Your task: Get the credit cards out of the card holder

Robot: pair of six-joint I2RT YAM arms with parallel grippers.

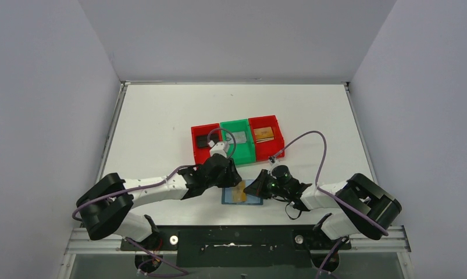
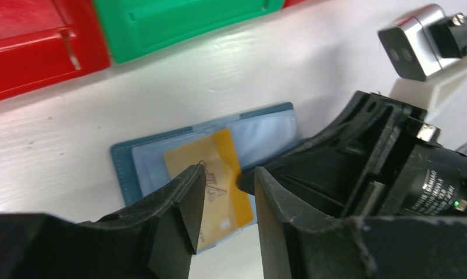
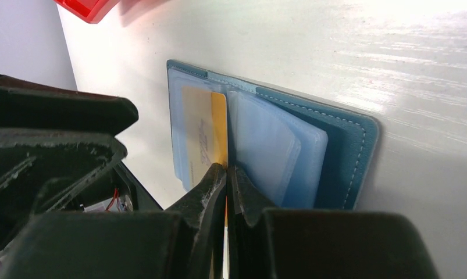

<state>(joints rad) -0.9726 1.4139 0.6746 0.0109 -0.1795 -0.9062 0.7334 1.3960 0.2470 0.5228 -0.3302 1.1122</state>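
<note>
Plainly, the right gripper had its fingers pinched together on the near edge of a gold card, and a thin orange sliver of the card showed between them. That card lay partly out of a clear pocket of the card holder, which was spread open and flat on the white table, between the bins and the arms' bases. The left gripper had its fingers apart, one to each side of the same card in its own camera's view; whether they touched the holder could not be told. Beyond the holder stood three bins side by side: a red bin with a dark card, a green bin, and a second red bin with a brownish card. Pale grey walls closed in the table on three sides
</note>
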